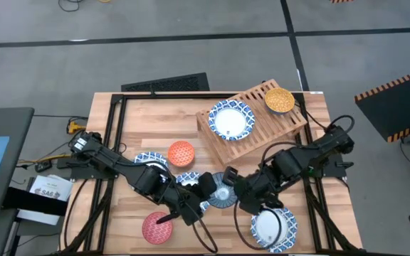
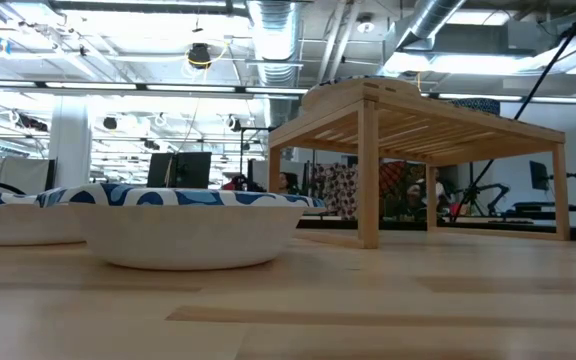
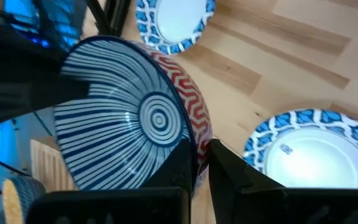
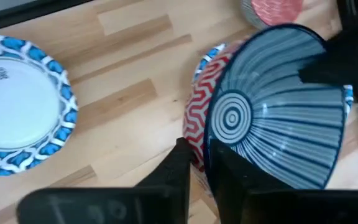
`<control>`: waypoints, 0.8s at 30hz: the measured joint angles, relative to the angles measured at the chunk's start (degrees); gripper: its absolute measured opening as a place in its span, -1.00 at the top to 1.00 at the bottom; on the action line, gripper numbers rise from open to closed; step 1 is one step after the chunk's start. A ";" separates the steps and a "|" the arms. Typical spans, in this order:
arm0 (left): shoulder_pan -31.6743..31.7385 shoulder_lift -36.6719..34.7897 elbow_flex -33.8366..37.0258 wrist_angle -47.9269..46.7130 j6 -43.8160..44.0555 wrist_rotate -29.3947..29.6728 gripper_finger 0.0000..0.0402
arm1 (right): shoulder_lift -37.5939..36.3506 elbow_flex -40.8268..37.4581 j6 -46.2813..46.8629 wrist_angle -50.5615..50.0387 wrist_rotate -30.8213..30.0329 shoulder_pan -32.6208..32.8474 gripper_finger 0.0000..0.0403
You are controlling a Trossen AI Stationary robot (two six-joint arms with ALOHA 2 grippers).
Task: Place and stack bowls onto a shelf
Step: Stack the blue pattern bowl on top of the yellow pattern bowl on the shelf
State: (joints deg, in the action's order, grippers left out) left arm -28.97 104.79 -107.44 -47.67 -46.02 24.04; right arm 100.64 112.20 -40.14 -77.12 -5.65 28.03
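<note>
Bowls are the job; a blue striped bowl [image 1: 224,190] hangs between both grippers, left gripper [image 3: 202,163] clenched on its rim and right gripper closing on it; judged best, one lets go before the other carries it toward the shelf [image 1: 262,131].

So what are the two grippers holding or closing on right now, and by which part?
The striped bowl, by its rim: the left gripper holds one edge, the right gripper is closing on the opposite edge.
</note>
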 joint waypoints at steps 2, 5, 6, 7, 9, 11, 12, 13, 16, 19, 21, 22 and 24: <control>0.06 0.00 0.00 0.90 -0.48 0.08 0.95 | 0.00 0.00 0.20 0.08 0.12 0.60 0.70; 0.05 -0.01 0.00 1.27 0.16 0.94 0.88 | 0.01 -0.10 0.76 0.13 0.15 0.66 0.72; 0.08 -0.06 -0.03 1.65 0.51 1.35 0.82 | 0.04 -0.13 1.13 -0.10 0.15 0.66 0.73; 0.25 -0.17 -0.09 1.98 0.64 1.52 0.76 | 0.04 -0.20 1.46 -0.33 0.15 0.66 0.74; 0.52 -0.46 -0.26 2.45 0.54 1.86 0.61 | 0.04 -0.20 1.97 -0.44 0.15 0.70 0.77; 0.85 -0.52 -0.31 3.37 0.78 2.96 0.47 | 0.04 -0.20 2.03 -0.42 0.01 0.70 0.80; 1.01 -0.48 -0.31 3.73 1.26 3.86 0.41 | 0.04 -0.20 2.04 -0.42 -0.23 0.69 0.82; 1.17 -0.46 -0.31 3.87 1.50 4.08 0.35 | 0.04 -0.20 2.54 -0.34 -0.48 0.65 0.82; 1.37 -0.43 -0.30 4.04 2.94 4.05 0.23 | 0.04 -0.20 3.82 -0.15 -0.70 0.38 0.82; 1.37 -0.31 -0.26 4.77 2.56 3.65 0.18 | 0.04 -0.20 4.15 -0.20 -0.76 0.38 0.82; 1.37 -0.28 -0.24 5.39 1.79 3.62 0.16 | 0.04 -0.18 4.13 -0.20 -0.76 0.39 0.82; 1.37 -0.28 -0.24 5.45 1.69 3.69 0.16 | 0.04 -0.15 4.11 -0.16 -0.78 0.40 0.82; 1.37 -0.16 -1.19 3.88 2.09 4.03 0.16 | 0.04 -0.13 4.09 0.03 -1.11 0.40 0.82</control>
State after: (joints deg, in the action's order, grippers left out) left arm -27.59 104.63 -108.63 -43.80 -43.93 28.07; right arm 100.68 112.07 -36.05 -77.09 -6.76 28.42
